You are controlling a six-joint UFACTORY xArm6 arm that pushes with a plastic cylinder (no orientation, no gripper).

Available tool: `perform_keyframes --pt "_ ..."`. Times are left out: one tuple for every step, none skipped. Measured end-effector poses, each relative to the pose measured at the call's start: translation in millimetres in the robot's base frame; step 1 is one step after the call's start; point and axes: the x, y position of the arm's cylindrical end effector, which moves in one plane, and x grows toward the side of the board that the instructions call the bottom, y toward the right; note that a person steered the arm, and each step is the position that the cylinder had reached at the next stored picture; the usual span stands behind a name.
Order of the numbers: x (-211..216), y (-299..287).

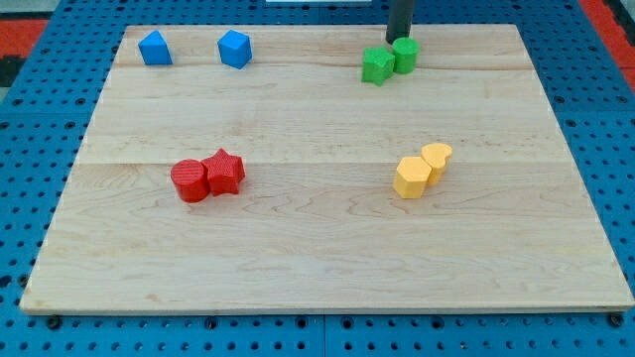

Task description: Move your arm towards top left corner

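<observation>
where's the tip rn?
My tip is at the view's top, right of centre, just above the two green blocks and far right of the blue blocks.

This looks like a robotics lab bench, not a home or a shop. A pale wooden board made of joined planks lies flat on a blue perforated base plate – the regular grid of holes is typical for mounting test equipment. Beyond the board's top left and top right corners the same kind of plate is red. The small plastic blocks look 3D-printed – their surfaces are ribbed.
</observation>
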Motion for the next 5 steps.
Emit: perform_keyframes --pt "-19 2" --pt "-34 -52" --pt "-33 -94" --pt "-34 -132" --pt "-35 -145"
